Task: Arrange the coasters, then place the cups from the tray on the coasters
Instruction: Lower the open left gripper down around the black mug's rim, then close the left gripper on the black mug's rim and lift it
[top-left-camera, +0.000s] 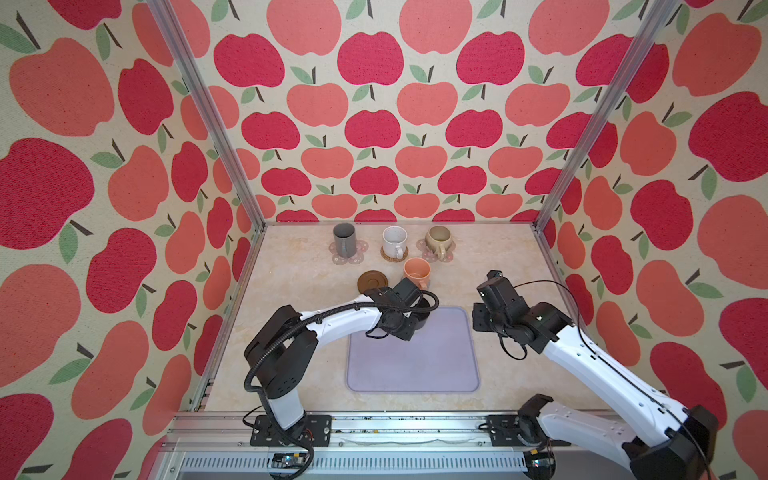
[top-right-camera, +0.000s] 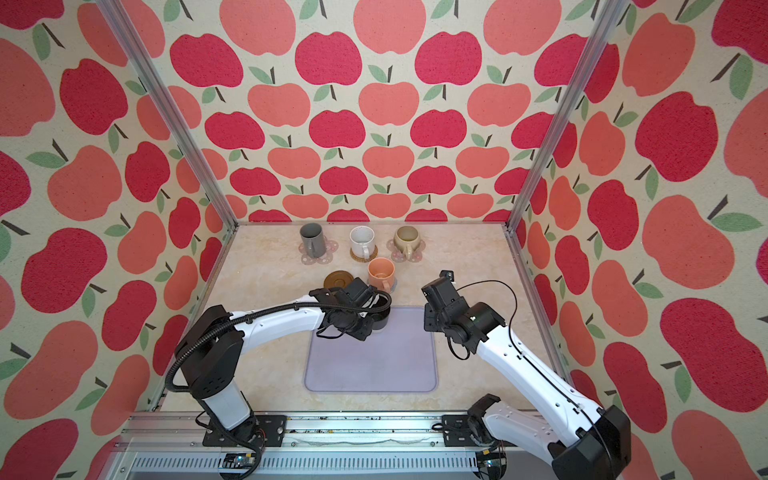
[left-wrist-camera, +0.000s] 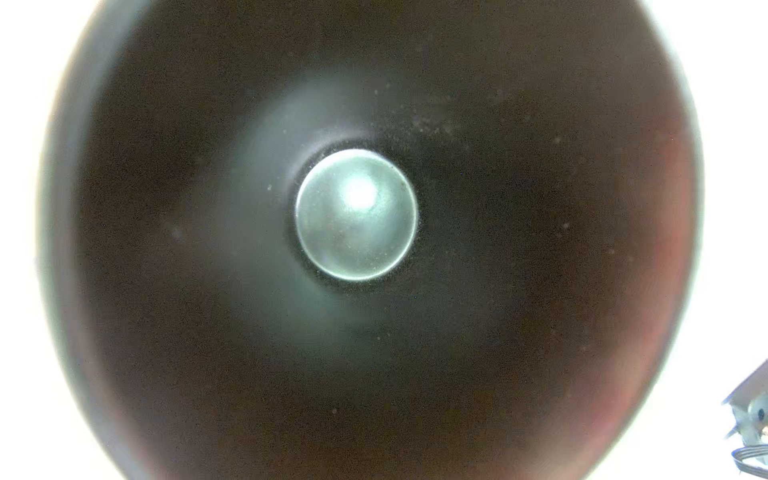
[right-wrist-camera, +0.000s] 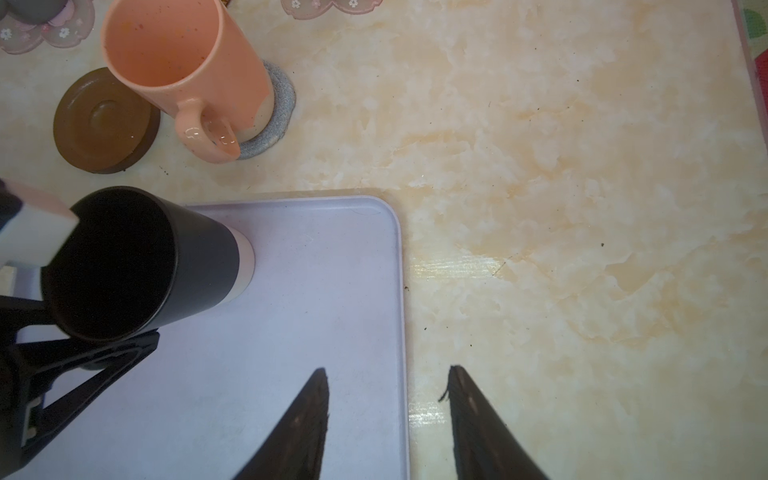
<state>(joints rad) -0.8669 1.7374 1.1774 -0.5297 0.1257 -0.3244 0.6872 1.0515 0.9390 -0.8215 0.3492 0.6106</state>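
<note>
Down to the last of 5 placements, judging by the layout. Counting 4 cups already seated toward the back of the worktop (top-left-camera: 299, 291): grey cup (top-left-camera: 344, 241) on a pink flower coaster (top-left-camera: 360, 248), speckled white cup (top-left-camera: 394, 241) on the rattan coaster (top-left-camera: 392, 257), beige-olive cup (top-left-camera: 438, 240) on the other pink flower coaster (top-left-camera: 427, 254), and, nearer in, peach cup (top-left-camera: 417, 270) on the grey crocheted coaster (right-wrist-camera: 279, 104). Leaves only the dark brown disc (top-left-camera: 372, 281) bare, just beside the peach cup and to its left in both top views.

Not yet moved: black cup (right-wrist-camera: 137, 266), upright near the middle of the tray's far edge, alone there.

Left end effector (top-left-camera: 409, 320) right at that cup, its wrist view staring straight down the dark interior to the pale bottom. From the right wrist view, a white fingertip (right-wrist-camera: 37, 232) over the rim and a black frame close against the outer wall. Cannot tell whether clamped on the wall or merely set around it; hidden under the arm in both top views.

Right end effector (right-wrist-camera: 386, 376) empty, fingers apart with a plain gap, hanging over the tray's right-hand edge, touching nothing, well apart from the black cup.

Next move, as a judgement: make sure of the grip, lift clear of the low rim, carry back and left over the tray's far edge, lower centred on the brown disc. Calls for an upright carry and a careful approach, with the peach cup's handle close by that disc.
</note>
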